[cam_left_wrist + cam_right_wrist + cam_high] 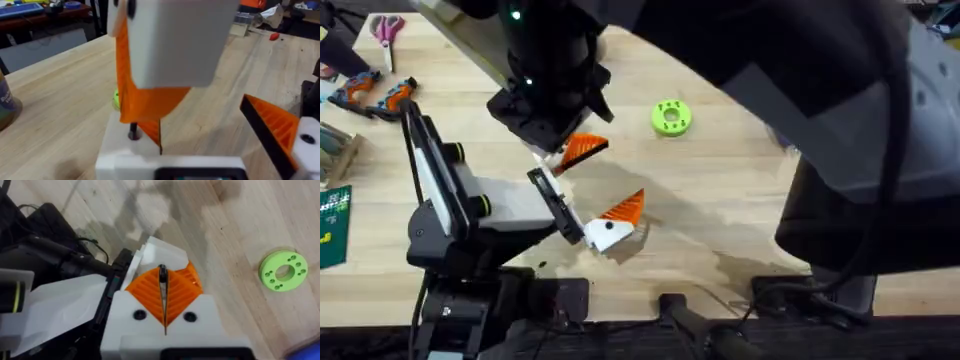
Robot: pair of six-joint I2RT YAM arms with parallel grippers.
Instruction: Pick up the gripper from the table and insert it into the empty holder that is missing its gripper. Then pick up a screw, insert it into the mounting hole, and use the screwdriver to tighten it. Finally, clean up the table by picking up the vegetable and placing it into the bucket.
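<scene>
The right gripper is seen closed above the left gripper, whose fingers are held apart over the worktop.

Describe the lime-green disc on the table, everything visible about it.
The lime-green disc is a round, flat ring of what looks like matte plastic. It has a large hole in its centre and a circle of smaller holes around that, clearest in the right wrist view. It lies flat on the light wooden table, on bare wood, with nothing resting on it or touching it.
</scene>
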